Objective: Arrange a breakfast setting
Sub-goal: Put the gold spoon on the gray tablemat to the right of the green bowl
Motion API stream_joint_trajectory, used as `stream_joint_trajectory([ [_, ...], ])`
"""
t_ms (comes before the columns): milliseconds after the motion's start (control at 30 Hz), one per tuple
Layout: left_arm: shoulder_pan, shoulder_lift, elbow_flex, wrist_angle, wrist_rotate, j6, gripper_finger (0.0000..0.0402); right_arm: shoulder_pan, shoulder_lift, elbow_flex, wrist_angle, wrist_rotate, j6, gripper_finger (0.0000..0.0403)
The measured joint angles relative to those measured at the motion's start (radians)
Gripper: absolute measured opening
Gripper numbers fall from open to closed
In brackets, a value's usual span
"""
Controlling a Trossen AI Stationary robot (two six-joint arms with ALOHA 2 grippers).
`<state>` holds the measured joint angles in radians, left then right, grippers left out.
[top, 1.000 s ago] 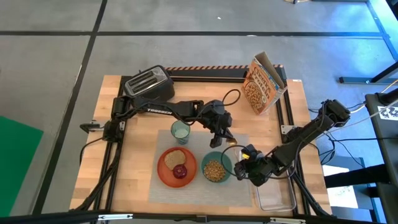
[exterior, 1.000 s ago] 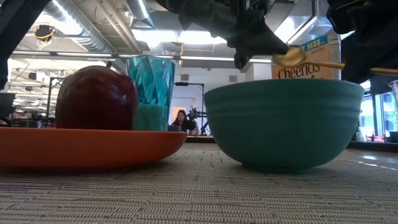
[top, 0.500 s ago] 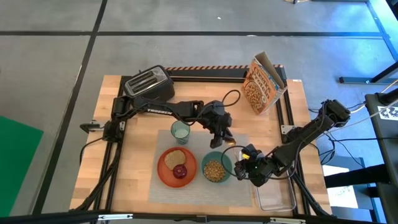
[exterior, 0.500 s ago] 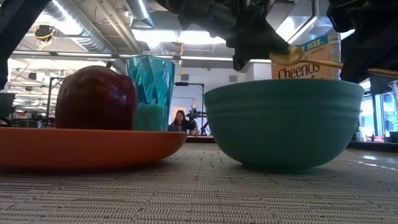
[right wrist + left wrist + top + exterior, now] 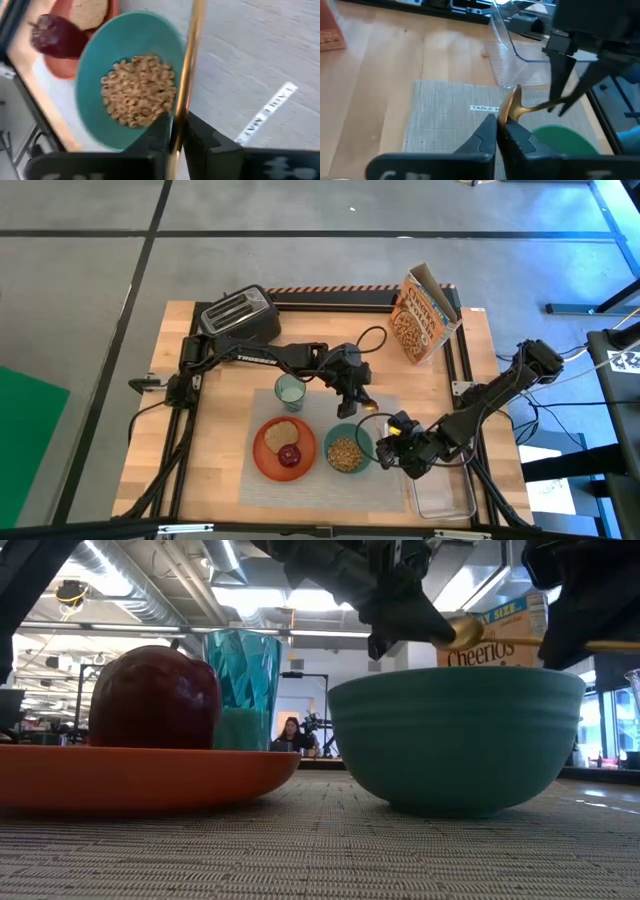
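I had both grippers pinching the gold spoon [image 5: 512, 107] above the teal bowl [image 5: 130, 80]: left gripper [image 5: 499, 131] on its bowl end, right gripper [image 5: 177, 131] on the handle, likely mid-handover.

Black toaster [image 5: 238, 314] at far left corner of wooden worktop [image 5: 210, 430], two slots on top. Cereal box [image 5: 425, 314] upright near far right corner, top flaps open, well apart from toaster; its front shows behind in low view [image 5: 497, 643]. Clear plastic tub [image 5: 443, 493] at near right edge of worktop. Person [image 5: 291, 732] seated far back in room. Green mat [image 5: 28, 435] on grey floor [image 5: 300, 208]
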<state>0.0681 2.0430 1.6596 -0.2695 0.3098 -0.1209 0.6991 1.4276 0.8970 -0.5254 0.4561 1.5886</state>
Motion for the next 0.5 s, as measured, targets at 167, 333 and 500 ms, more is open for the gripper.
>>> stream_joint_trajectory([
  [167, 0.006, 0.000, 0.000, -0.002, -0.005, -0.001, 0.0004, 0.002, -0.066, 0.000, -0.013, -0.033, -0.038, 0.0110],
  [333, 0.015, 0.000, 0.000, -0.015, -0.013, -0.001, 0.0003, 0.002, -0.217, 0.000, -0.037, -0.013, -0.082, 0.0195],
  [500, 0.030, 0.004, 0.000, -0.031, -0.064, -0.001, 0.0002, 0.002, -0.379, 0.000, -0.052, 0.100, -0.084, 0.0233],
])
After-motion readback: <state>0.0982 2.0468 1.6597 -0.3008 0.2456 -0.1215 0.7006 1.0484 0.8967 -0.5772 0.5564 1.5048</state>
